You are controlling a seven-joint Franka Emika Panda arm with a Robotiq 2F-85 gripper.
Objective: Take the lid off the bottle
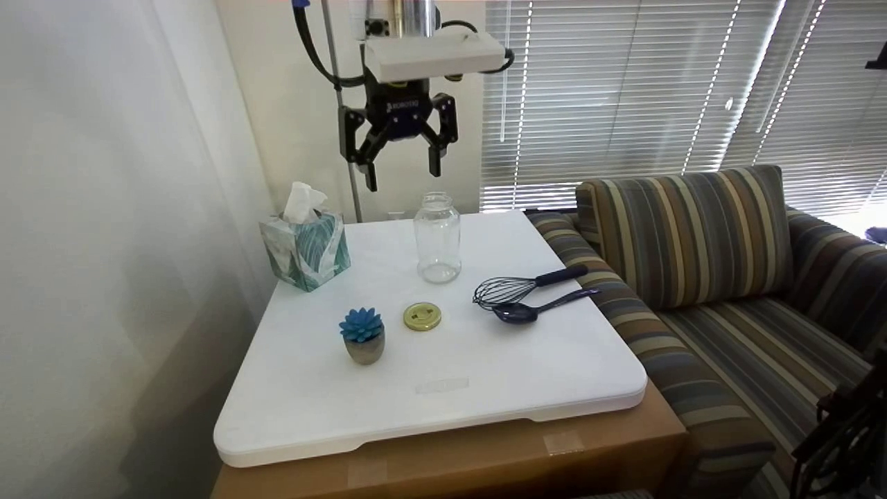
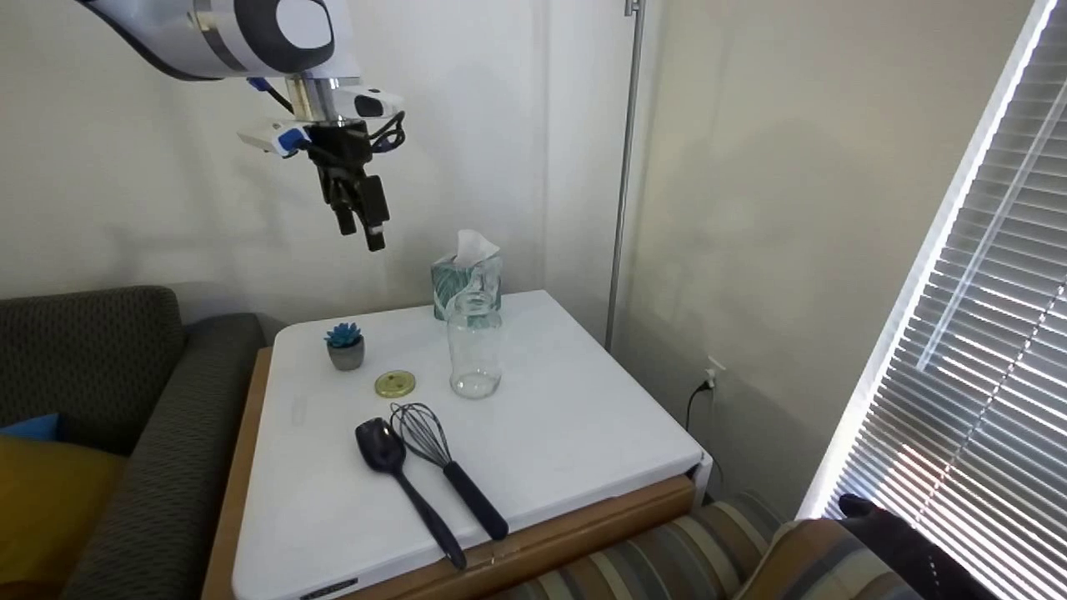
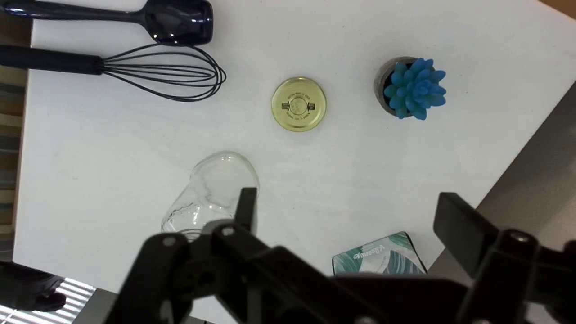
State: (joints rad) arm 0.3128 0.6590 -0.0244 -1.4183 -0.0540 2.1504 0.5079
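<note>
The lid (image 1: 422, 317) is a flat round yellow-green disc lying on the white table; it also shows in an exterior view (image 2: 394, 384) and in the wrist view (image 3: 298, 104). The bottle (image 1: 438, 242) is a clear glass jar standing upright and uncapped, apart from the lid; it also shows in an exterior view (image 2: 475, 354). In the wrist view the bottle (image 3: 216, 184) is partly hidden behind a finger. My gripper (image 1: 403, 173) is open and empty, high above the table; it also shows in an exterior view (image 2: 361, 232) and in the wrist view (image 3: 348, 207).
A teal tissue box (image 1: 308, 251) stands by the wall near the bottle. A blue succulent in a small pot (image 1: 364, 339) is beside the lid. A whisk (image 1: 527, 285) and a dark spoon (image 1: 533, 310) lie at the sofa-side edge of the table (image 1: 527, 374).
</note>
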